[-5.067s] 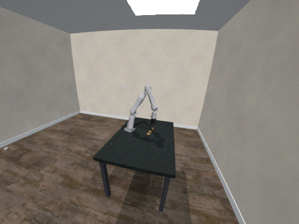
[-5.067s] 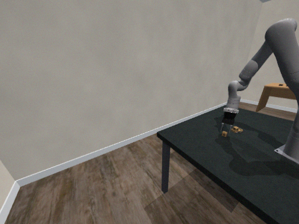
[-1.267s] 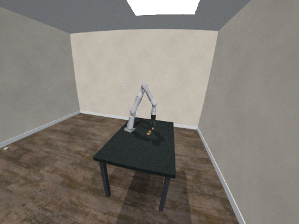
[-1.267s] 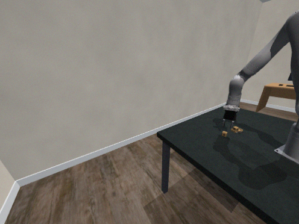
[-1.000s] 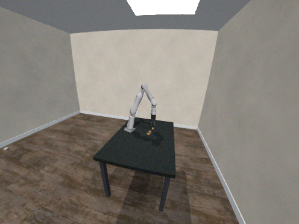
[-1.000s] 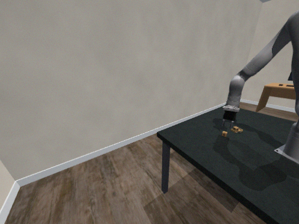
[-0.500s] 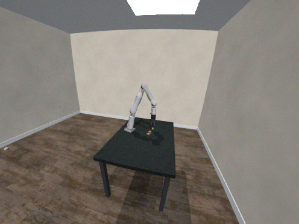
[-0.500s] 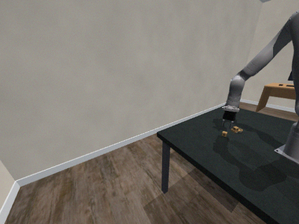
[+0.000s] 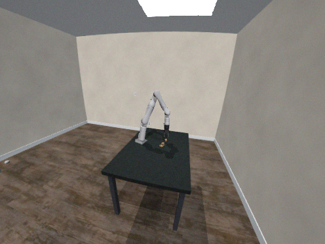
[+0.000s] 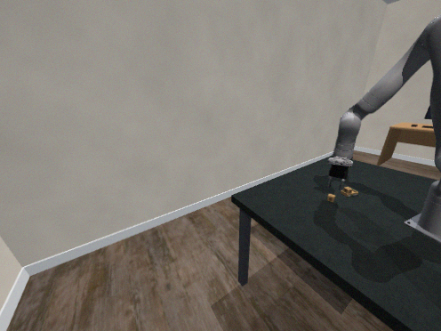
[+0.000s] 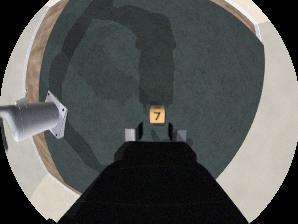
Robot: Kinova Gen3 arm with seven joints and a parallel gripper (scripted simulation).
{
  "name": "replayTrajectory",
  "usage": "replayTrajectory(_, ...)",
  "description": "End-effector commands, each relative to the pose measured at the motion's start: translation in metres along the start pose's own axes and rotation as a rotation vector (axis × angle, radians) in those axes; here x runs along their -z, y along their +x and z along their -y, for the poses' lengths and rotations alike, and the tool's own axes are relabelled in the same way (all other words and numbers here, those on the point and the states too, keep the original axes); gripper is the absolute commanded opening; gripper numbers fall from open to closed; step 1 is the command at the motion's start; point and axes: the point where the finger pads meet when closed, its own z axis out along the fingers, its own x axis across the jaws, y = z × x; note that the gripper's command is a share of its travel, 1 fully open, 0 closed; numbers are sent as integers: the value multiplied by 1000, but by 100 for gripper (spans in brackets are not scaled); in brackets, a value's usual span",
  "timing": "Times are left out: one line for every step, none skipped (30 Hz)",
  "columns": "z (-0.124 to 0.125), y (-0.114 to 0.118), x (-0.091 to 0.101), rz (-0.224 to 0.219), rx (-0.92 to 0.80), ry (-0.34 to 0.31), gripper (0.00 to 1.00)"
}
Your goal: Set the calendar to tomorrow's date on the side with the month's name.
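Observation:
A loose orange-tan cube [image 9: 166, 140] [image 10: 331, 197] [image 11: 157, 115] lies on the dark table, apart from the tray. Its top face shows a 7, upright in the wrist view. My gripper [image 9: 166, 136] [image 10: 335, 187] [image 11: 155, 128] is open and points down, above the table near this cube, with nothing between its fingers. The small orange-tan calendar tray [image 9: 160, 145] [image 10: 356, 192] stands beside the loose cube, with what looks like another cube [image 10: 348, 189] in it. The tray is not visible in the wrist view. The month's name and the digits on the tray's cube are too small to read.
The arm's base [image 9: 141, 141] [image 10: 427, 224] [image 11: 59, 115] stands on the table [image 9: 151, 167] [image 10: 284, 200] [image 11: 215, 90], at its left edge in the top view. A wooden desk [image 10: 409, 134] stands beyond the table in the exterior view.

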Motion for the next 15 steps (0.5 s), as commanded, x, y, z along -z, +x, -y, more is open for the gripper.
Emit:
replayTrajectory(3,0,0,0,9,0,87)
replayTrajectory(3,0,0,1,9,-5,87)
replayTrajectory(4,-1,0,3,9,-10,87)
replayTrajectory(4,-1,-1,5,9,-15,87)
replayTrajectory(4,-1,-1,7,9,-21,87)
replayTrajectory(4,-2,-1,8,9,-28,87)
replayTrajectory(4,-2,-1,10,9,-34,87)
replayTrajectory(4,-2,-1,11,9,-41,87)
replayTrajectory(5,-3,-2,13,10,-48,87)
replayTrajectory(5,-3,-2,14,10,-56,87)
replayTrajectory(5,-3,-2,15,10,-63,87)
replayTrajectory(5,-3,-2,16,10,-71,87)
replayTrajectory(5,-4,-2,16,9,-79,87)
replayTrajectory(5,-4,-2,17,9,-88,87)
replayTrajectory(5,-4,-2,17,9,-96,87)
